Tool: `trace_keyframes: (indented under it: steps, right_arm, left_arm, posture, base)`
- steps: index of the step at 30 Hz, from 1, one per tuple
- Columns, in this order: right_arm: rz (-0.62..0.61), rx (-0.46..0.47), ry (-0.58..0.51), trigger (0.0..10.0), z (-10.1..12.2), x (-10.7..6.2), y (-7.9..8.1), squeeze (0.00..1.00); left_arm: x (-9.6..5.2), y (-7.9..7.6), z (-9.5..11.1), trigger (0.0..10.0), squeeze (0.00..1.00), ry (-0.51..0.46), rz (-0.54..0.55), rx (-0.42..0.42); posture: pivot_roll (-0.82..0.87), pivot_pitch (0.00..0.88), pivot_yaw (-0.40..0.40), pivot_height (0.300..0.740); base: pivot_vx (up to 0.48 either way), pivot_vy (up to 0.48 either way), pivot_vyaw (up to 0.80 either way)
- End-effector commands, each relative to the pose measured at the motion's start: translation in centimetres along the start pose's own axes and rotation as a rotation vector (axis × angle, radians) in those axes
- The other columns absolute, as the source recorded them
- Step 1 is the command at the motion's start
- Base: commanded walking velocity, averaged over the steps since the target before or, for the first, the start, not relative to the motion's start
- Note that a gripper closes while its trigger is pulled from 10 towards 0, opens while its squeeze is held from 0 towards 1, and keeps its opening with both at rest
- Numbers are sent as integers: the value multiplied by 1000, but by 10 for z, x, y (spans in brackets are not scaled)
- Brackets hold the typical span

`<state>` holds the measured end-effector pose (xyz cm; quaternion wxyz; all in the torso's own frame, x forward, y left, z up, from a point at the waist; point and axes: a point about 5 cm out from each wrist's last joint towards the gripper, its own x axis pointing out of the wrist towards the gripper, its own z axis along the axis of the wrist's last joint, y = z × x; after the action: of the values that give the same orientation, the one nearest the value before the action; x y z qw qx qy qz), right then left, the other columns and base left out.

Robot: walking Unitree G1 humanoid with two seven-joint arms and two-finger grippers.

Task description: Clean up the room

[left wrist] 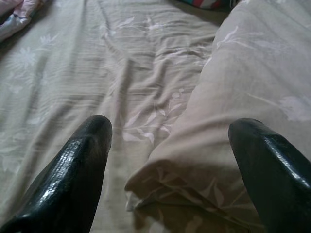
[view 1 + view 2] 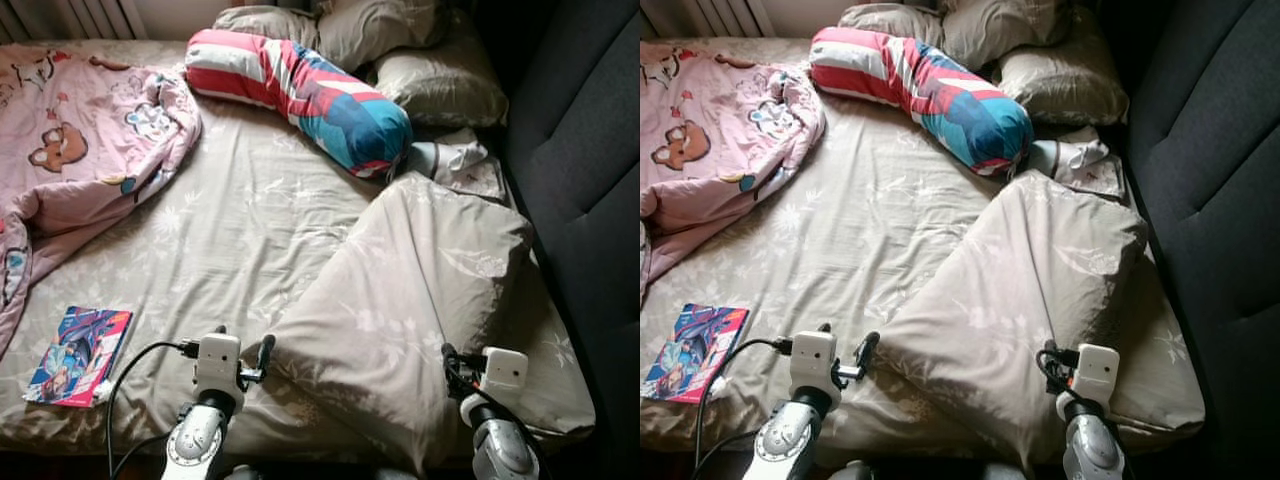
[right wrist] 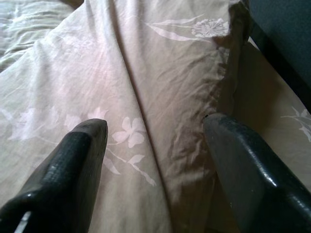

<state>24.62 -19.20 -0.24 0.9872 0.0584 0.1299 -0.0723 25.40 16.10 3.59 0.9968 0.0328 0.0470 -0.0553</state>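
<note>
- The big beige pillow [image 2: 400, 300] lies at the bed's [image 2: 230, 230] near right corner; slack cloth could slide free.
- Left gripper [image 1: 170, 160] and right gripper [image 3: 155, 160] both gape wide, holding nothing, straddling its near corners.

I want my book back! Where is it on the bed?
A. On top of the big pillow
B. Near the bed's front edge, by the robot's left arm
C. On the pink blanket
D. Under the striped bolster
B: the book lies flat on the sheet at the front edge, just outside the left gripper.
</note>
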Motion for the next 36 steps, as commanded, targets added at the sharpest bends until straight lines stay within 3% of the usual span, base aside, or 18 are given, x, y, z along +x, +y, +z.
trace_keyframes:
  steps: [1,6,21,29,36]
  right_arm:
    - [-1,4,27,10000,-6,-3,0,0]
    - [-1,0,13,10000,-6,-3,0,0]
    - [60,40,29,10000,-6,1,10,0]
    - [66,6,25,10000,-7,1,13,0]
    - [58,48,15,10000,-1,6,13,0]
  left_arm:
    - [-4,0,-6,10000,0,23,5,-5]
    - [-3,0,-8,10000,0,29,5,-3]
    - [-2,-1,-6,10000,0,30,2,-2]
    - [-2,-1,-6,10000,0,31,2,1]
    - [-2,0,-6,10000,0,32,3,2]
  posture:
    - [-101,224,-33,694]
    - [-100,226,-33,666]
    - [-98,221,-33,656]
    - [-92,218,-31,641]
    - [-89,215,-28,641]
  base:
    - [0,0,0]
    - [0,0,0]
    - [0,0,0]
    - [0,0,0]
    - [0,0,0]
